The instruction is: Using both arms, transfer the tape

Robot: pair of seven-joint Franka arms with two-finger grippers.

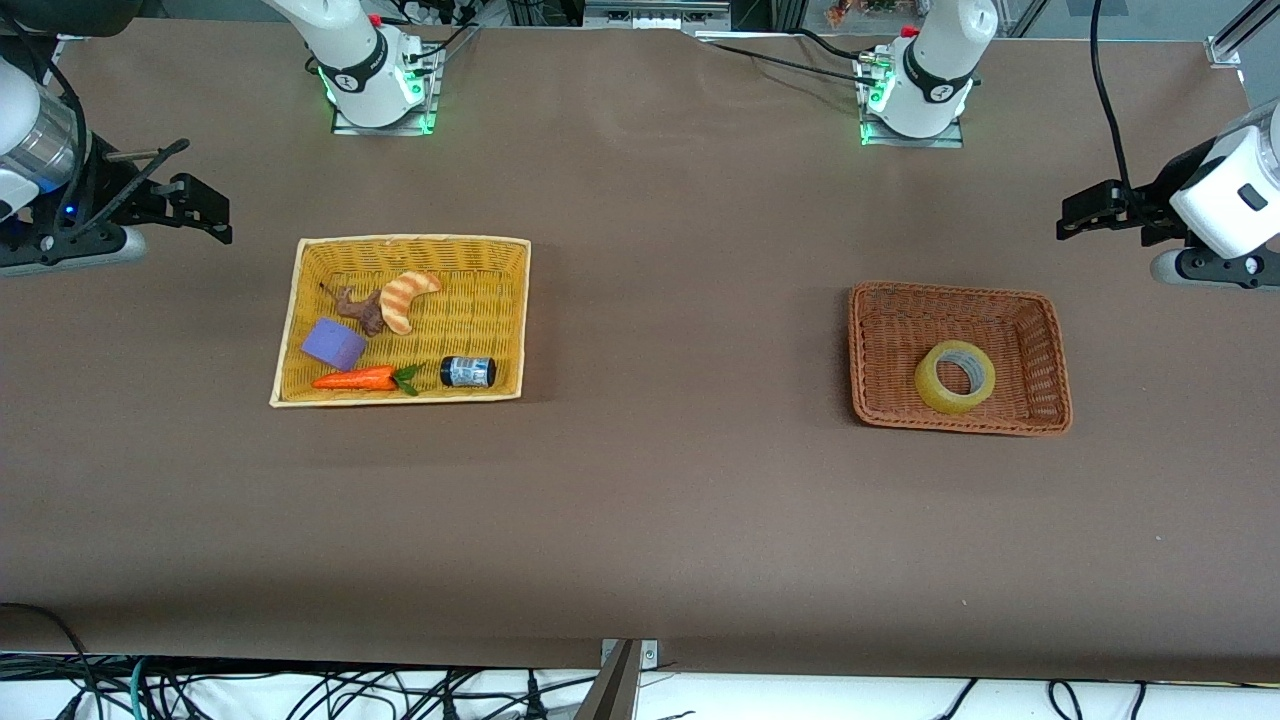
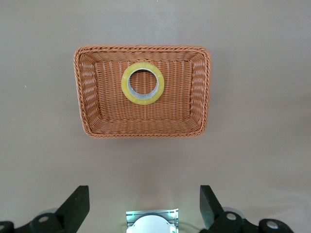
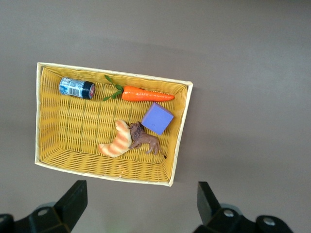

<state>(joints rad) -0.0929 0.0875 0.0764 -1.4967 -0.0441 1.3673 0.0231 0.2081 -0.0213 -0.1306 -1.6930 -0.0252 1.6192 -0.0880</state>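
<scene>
Tape [image 1: 955, 376] lies flat, hollow up, in the brown wicker basket [image 1: 1040, 330] at the left arm's end of the worktop [image 1: 680, 500], nearer one long basket wall than the other. Not gripped.

Left pincer [image 2: 144, 206]: fingers wide apart, empty, high over bare worktop beside that basket; tape lies well away from it. Right pincer [image 3: 141, 204]: also spread wide, empty, raised beside the yellow basket [image 3: 43, 116] holding jar [image 3: 77, 88], carrot [image 3: 141, 93], purple block [image 3: 158, 118], croissant [image 3: 115, 141] and toy lion [image 3: 144, 140].

Risks, judged:
- Flat roll near basket wall: a finger may snag the weave, drag the basket.
- Smooth curved rim: off-centre grip could squirt it out.
- Handover in air: early release drops it.
- Dark jar is not the target.
</scene>
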